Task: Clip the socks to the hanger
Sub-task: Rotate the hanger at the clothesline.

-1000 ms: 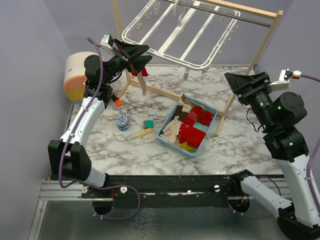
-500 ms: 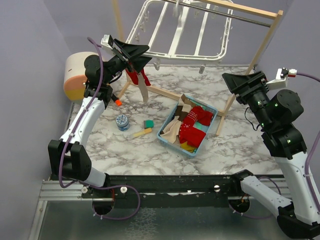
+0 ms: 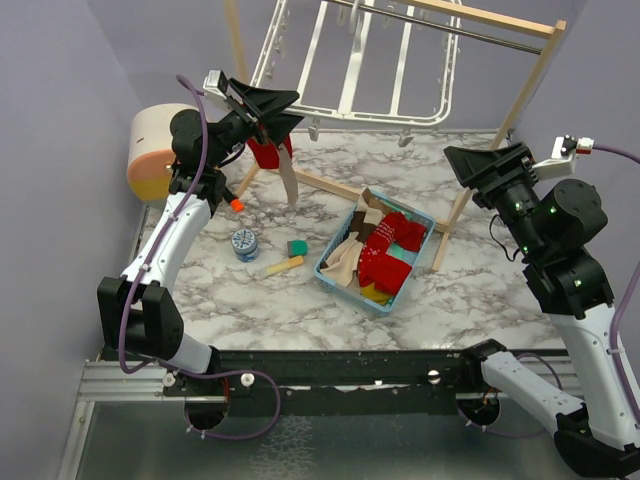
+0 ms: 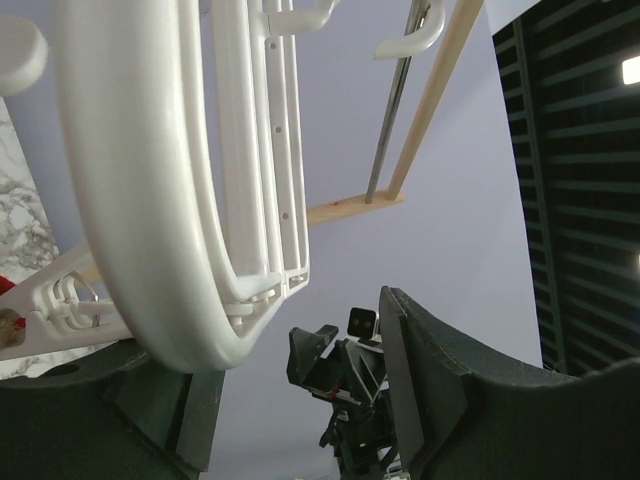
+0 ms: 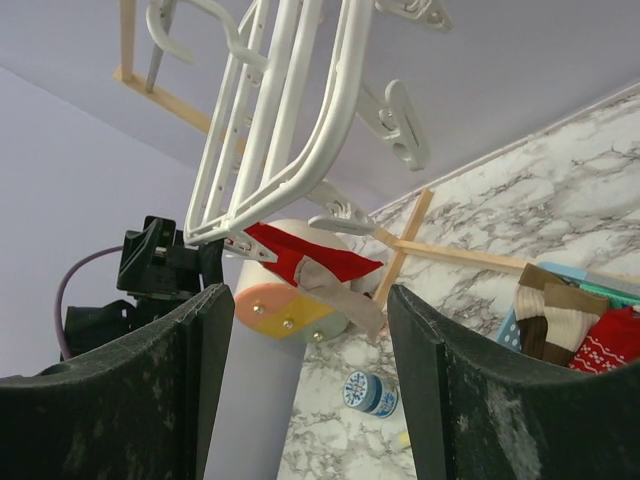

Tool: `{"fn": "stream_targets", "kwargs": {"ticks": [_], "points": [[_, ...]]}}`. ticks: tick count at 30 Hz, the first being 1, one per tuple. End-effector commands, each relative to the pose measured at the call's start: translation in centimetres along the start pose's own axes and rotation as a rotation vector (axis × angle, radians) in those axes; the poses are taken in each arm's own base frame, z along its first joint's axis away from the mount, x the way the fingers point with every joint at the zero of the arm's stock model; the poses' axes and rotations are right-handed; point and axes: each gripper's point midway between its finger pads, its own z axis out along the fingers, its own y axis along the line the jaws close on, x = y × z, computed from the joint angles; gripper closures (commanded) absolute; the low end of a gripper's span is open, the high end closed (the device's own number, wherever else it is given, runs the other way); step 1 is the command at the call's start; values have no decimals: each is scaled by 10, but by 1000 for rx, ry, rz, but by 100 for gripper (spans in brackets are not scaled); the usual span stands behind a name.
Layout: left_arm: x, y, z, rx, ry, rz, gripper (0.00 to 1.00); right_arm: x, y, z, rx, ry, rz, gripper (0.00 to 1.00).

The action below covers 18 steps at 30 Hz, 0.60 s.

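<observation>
The white hanger (image 3: pixel 350 108) hangs by its hook from the wooden stand (image 3: pixel 500 25) and is roughly level. A red and beige sock (image 3: pixel 268 152) dangles from a clip at its near left corner. My left gripper (image 3: pixel 297 108) is open right at that corner; in the left wrist view the hanger's rim (image 4: pixel 140 200) lies against the left finger and the gap (image 4: pixel 290 350) is empty. My right gripper (image 3: pixel 462 172) hovers open to the right and holds nothing. In its wrist view the gripper (image 5: pixel 308 300) faces the hanger (image 5: pixel 290 120) and the clipped sock (image 5: pixel 310 255). More socks (image 3: pixel 385 250) fill the light-blue basket (image 3: pixel 330 270).
A pastel cylinder (image 3: pixel 150 150) lies at the left wall behind my left arm. A small blue-white jar (image 3: pixel 244 243), a teal block (image 3: pixel 297 247), a yellow stick (image 3: pixel 285 265) and an orange piece (image 3: pixel 237 205) lie left of the basket. The stand's leg (image 3: pixel 455 215) rises beside the basket.
The hanger has turned a little about its hook, and the clipped sock swung with it. My right gripper shifted slightly left. My left gripper stayed put.
</observation>
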Motion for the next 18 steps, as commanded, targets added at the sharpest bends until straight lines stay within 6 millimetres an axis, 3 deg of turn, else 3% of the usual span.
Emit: {"fn": "stream_targets", "kwargs": {"ticks": [1, 13, 18], "points": [[-5, -12, 1, 34, -20, 29, 35, 3, 1, -4, -6, 24, -27, 32], [1, -20, -4, 45, -12, 39, 33, 6, -2, -7, 0, 36, -60, 32], [13, -21, -17, 43, -1, 56, 26, 15, -18, -13, 35, 67, -141, 31]]}}
